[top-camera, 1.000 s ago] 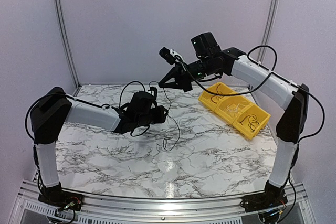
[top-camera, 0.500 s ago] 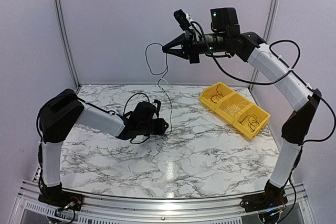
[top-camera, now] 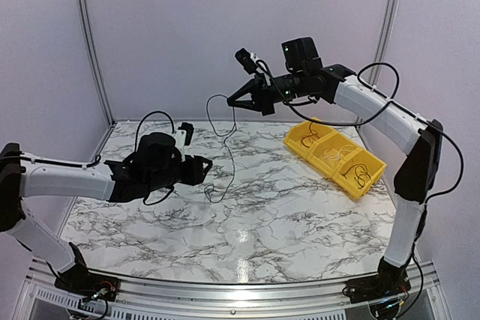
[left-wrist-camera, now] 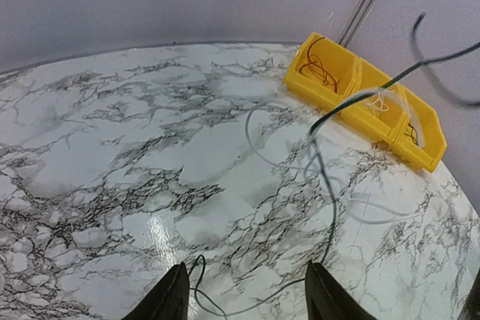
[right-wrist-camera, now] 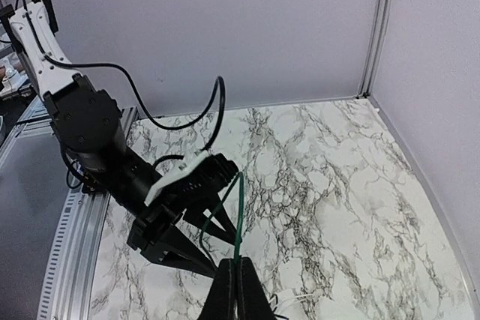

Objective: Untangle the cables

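A: Where is the thin black flexible cable [top-camera: 228, 159] [left-wrist-camera: 332, 211] to be found?

B: Its upper end is pinched by the right gripper [top-camera: 231, 103] [right-wrist-camera: 236, 264], whose jaws are seen closed on it in the right wrist view; it is held high above the white marble-patterned tabletop [top-camera: 300, 215]; a loop is hung just below the fingertips; the rest is dropped to the tabletop, where the lower end is curled just beside the left gripper [top-camera: 204, 162] [left-wrist-camera: 246, 267].

A: How are the left jaws set?

B: They are spread apart; a small curl of wire is seen between them; whether it is touched cannot be told.

A: Are other wires seen?

B: Further black cables [top-camera: 362, 174] [left-wrist-camera: 319, 73] are coiled in the end compartments of the yellow three-compartment plastic bin [top-camera: 346, 183] [left-wrist-camera: 358, 114], at the table's far right.
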{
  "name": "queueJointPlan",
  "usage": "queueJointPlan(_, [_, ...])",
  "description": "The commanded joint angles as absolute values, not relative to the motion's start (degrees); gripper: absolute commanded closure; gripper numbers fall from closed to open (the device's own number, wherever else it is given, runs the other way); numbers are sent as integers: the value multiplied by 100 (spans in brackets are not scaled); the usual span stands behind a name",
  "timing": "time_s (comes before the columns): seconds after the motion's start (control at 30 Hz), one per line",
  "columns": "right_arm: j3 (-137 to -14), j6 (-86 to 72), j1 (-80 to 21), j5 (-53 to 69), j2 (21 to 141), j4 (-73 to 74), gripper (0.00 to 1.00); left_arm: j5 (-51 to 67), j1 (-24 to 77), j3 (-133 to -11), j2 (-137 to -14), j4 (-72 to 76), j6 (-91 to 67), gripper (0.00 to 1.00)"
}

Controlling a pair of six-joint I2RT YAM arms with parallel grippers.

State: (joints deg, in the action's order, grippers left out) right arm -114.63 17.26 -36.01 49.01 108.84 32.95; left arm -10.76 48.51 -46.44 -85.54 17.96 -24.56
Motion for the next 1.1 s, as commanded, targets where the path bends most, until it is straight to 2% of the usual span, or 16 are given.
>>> queueJointPlan(0.0, [-11420,1396,-3571,5046,11078,3015,100,-1340,4990,-5080,-8320,1573,-1351,43])
queueJointPlan(0.43, [-11365,1242,-3657,5089,11116,2913,100,-526,4993,-6744,-9570,1682,-778,48])
queueJointPlan(0.53, [-11364,1147,-3672,5168,11072,2874,100,-746,5005,-7077,-9867,1758,-806,50])
queueJointPlan(0.6, [-11377,1028,-3675,5241,11024,2812,100,-977,5009,-7191,-10026,1857,-795,54])
queueJointPlan(0.73, [-11500,819,-3681,5355,10846,2694,100,-1294,5001,-7152,-10265,2177,-777,72])
queueJointPlan(0.8, [-11696,824,-3680,5317,10750,2734,100,-1319,5001,-7066,-10369,2272,-793,78])
queueJointPlan(0.9, [-12106,822,-3661,5315,10637,2762,100,-1268,5001,-6863,-10478,2358,-878,83])
queueJointPlan(1.07, [-12587,371,-3635,5350,10482,2389,100,-1173,5001,-6461,-10576,2390,-971,83])
